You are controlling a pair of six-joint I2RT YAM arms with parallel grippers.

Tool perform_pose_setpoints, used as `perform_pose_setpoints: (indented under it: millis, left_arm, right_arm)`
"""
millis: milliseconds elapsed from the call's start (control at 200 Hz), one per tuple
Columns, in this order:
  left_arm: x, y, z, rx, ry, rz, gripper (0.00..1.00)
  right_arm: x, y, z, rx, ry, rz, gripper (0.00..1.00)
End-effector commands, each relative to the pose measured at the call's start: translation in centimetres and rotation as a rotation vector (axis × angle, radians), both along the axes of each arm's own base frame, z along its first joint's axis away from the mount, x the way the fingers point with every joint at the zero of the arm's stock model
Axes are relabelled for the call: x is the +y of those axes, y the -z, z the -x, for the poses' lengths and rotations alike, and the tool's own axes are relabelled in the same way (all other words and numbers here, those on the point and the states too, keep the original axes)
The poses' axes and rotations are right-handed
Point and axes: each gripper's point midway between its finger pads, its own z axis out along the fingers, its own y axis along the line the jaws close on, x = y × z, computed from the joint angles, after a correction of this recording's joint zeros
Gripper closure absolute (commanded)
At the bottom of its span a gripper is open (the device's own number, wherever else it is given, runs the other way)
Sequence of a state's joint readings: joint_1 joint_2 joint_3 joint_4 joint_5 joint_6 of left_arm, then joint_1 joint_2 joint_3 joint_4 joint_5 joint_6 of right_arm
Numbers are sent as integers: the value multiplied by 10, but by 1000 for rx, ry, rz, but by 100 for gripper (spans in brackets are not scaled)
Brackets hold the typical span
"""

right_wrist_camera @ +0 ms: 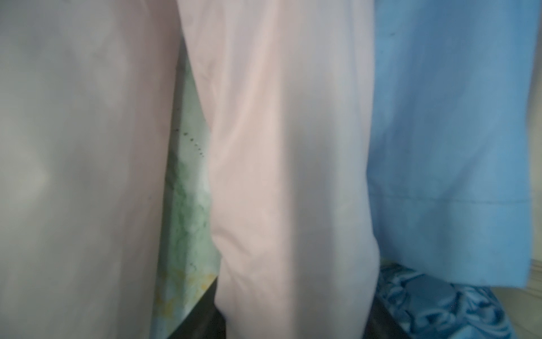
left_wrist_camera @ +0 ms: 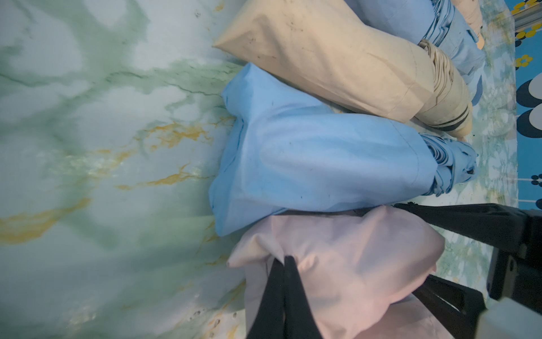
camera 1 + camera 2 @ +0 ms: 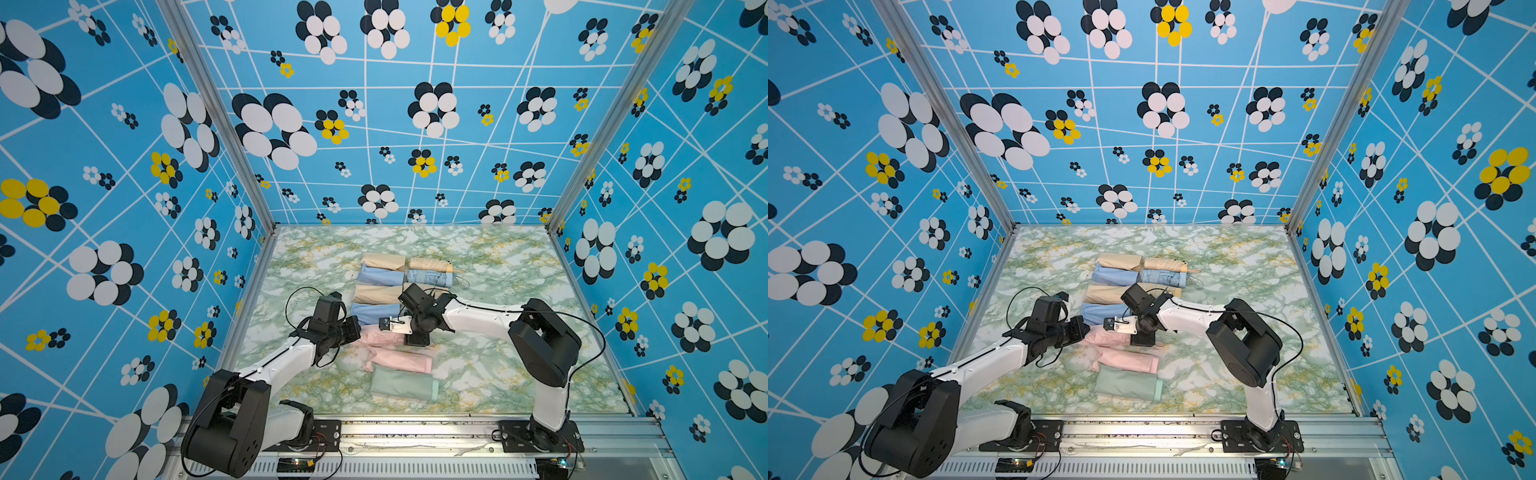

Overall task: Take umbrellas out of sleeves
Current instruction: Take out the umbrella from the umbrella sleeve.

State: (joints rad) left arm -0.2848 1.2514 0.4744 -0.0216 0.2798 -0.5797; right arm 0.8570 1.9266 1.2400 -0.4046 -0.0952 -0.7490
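Left gripper point(image 2: 285, 262) clenched on pink sleeve point(image 2: 352, 258), near end | right gripper point(image 1: 290, 315) straddles far end, clamp we cannot tell | we judge: long axis runs tool to tool.

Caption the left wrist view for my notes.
Left gripper shut on the pink sleeve, beside light blue sleeve and beige sleeve on marbled table.

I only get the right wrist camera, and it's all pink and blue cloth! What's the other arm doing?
Observer: The left gripper is shut, pinching the end of the pink sleeve on its own side.
Operator: Is there a green one anywhere?
Observer: Yes, a mint green sleeve lies at the near end of the row.
Operator: What's at the far end?
Observer: A crinkly beige umbrella, lying right beside a beige sleeve.
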Motion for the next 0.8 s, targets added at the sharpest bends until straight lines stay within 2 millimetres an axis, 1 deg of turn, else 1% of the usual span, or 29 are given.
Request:
perform_pose_setpoints:
  millis: [0,120,170,205,255,285,525,795]
  left_arm:
    - [-1,9,10,49,35,-25,99]
    - [0,9,11,45,33,-32,100]
    - [1,8,11,43,30,-37,100]
    - [3,8,11,41,26,-42,100]
    - [4,7,11,37,21,-47,100]
    - [5,7,11,35,18,-48,100]
    - [10,1,10,13,2,-70,100]
    - [18,-2,9,9,-18,-87,100]
  right_arm:
    - [4,3,4,20,-19,3,47]
    - [1,0,4,6,-19,7,50]
    - [-1,-1,4,0,-21,9,53]
    - [-1,-2,4,-6,-20,8,58]
    - [-2,-3,3,-14,-18,8,72]
    - [-3,-4,3,-18,-15,9,75]
    - [-11,-6,3,-36,-9,25,75]
    - [-21,-5,6,-42,3,43,74]
